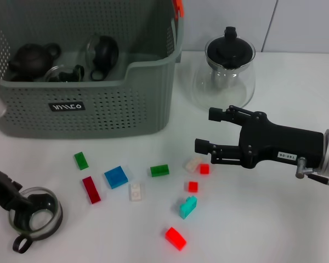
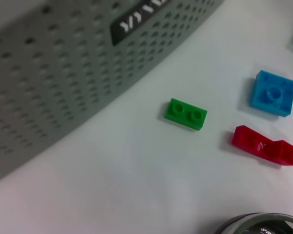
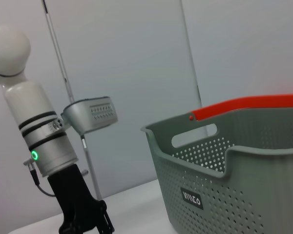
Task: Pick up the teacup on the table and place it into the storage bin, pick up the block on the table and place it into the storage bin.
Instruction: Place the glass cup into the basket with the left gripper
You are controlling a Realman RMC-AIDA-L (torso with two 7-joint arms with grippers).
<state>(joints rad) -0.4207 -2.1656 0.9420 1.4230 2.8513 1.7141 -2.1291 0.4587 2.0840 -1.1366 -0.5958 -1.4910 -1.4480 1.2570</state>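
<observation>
A glass teacup (image 1: 35,215) with a dark handle is at the table's front left; its rim also shows in the left wrist view (image 2: 263,223). My left gripper (image 1: 26,205) is closing on the cup's rim, with one finger inside it. Several blocks lie mid-table: green (image 1: 81,160), red (image 1: 91,189), blue (image 1: 115,177), white (image 1: 136,191), green (image 1: 159,170), cyan (image 1: 188,207) and red (image 1: 175,238). My right gripper (image 1: 204,130) is open and empty above the small red block (image 1: 204,169). The grey storage bin (image 1: 115,109) stands at the back left.
The bin holds a dark teapot (image 1: 33,57) and glass pieces. A glass teapot (image 1: 229,68) with a black lid stands at the back right. The left wrist view shows the bin wall (image 2: 63,87), a green block (image 2: 185,113), a blue one (image 2: 273,92) and a red one (image 2: 263,145).
</observation>
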